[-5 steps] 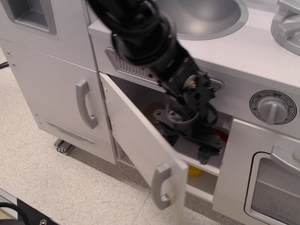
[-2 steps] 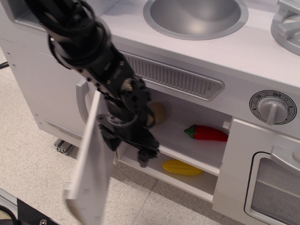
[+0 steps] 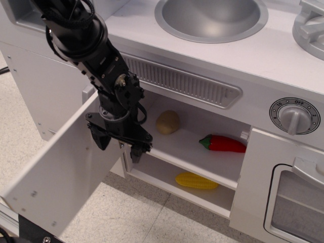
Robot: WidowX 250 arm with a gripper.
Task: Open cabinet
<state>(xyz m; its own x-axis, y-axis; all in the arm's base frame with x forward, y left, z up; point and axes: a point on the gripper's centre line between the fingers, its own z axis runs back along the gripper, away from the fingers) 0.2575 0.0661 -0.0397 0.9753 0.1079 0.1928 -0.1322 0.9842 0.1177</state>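
one cabinet (image 3: 197, 152) is seen in the lower front of the toy kitchen, below the grey slotted vent (image 3: 182, 81) and the round sink (image 3: 210, 17). its wide flat white door (image 3: 61, 172) is swung fully out on its left-hand hinge line, so that the panel's long axis runs from the hinge near the compartment's left edge down toward the bottom-left corner of the view; its inner face is turned up toward the camera and its free edge is pointed at that corner. no handle is visible on the face that is shown.

two inner shelves are exposed. on the upper shelf (image 3: 212, 157) a tan rounded potato-like item (image 3: 167, 122) is set toward the left, and a red pepper (image 3: 223, 144) with a green stem is laid lengthwise toward the right, well apart from it. on the lower shelf (image 3: 202, 195) a yellow corn cob (image 3: 196, 180) is laid lengthwise.

the black gripper (image 3: 120, 144) is held at the compartment's left front, just beside the hinge end of the door, with the arm reaching down from the top-left corner. its fingers are pointed downward and are seen spread apart with nothing between them; contact with the door cannot be told.

to the right, a grey dial (image 3: 294, 116) and the windowed oven door (image 3: 283, 195) are seen at the right edge.
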